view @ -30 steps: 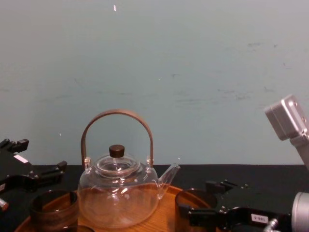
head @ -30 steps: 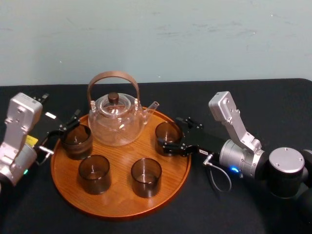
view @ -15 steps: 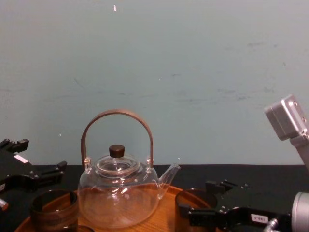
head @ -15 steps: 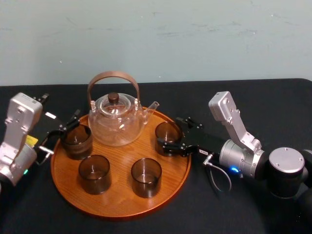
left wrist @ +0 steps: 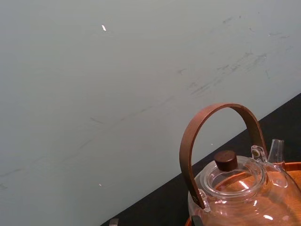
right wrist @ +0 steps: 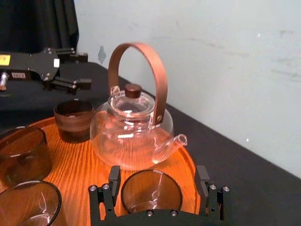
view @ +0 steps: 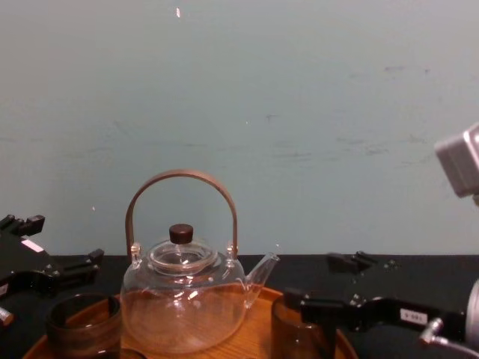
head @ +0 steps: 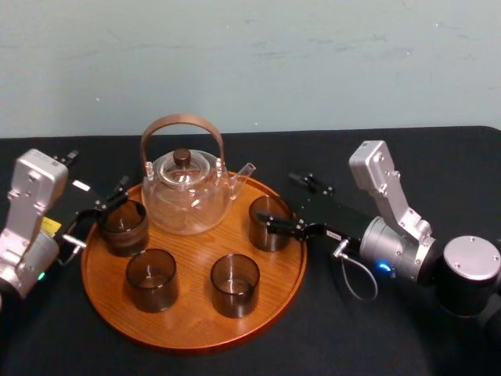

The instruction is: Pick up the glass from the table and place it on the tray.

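Tray (head: 196, 325) on table (head: 391, 157); teapot (head: 188, 192) at tray's back, glass (head: 268, 222) on its right.

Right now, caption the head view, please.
Open right gripper straddles brown glass tumbler on round wooden tray; left gripper at opposite rim.

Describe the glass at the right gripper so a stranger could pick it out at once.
On the wooden tray, look right of the clear teapot. The glass stands by the tray's right rim, nearest the spout; unlike the other three glasses, it sits between the open fingers of the right gripper.
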`<state>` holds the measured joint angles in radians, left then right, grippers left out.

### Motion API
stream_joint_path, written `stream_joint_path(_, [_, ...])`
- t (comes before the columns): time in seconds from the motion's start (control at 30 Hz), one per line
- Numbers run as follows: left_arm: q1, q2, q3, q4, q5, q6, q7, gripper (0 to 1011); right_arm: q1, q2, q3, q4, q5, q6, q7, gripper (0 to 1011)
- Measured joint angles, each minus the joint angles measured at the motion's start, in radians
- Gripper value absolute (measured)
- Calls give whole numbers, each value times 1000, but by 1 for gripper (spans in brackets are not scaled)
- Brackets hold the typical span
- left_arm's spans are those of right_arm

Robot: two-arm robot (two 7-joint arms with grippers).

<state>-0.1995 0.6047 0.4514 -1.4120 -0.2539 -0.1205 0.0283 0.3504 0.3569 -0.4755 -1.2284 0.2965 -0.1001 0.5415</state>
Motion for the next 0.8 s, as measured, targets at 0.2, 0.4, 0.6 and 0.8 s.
stream_joint_path(0.2, [0, 0, 0, 0, 0, 0, 0, 1001, -12, 9, 19, -35, 11, -11, 0, 1002])
stream_joint_path(0.4, [0, 0, 0, 0, 0, 0, 0, 1001, -33, 25, 43, -81, 36, -20, 4, 1002])
stream_joint_path(0.6, [0, 0, 0, 0, 0, 0, 0, 1002, -60, 46, 73, -124, 65, -26, 2, 1002])
stream_joint_path(0.8, [0, 0, 0, 0, 0, 0, 0, 1002, -91, 65, 113, -150, 86, -35, -23, 1003])
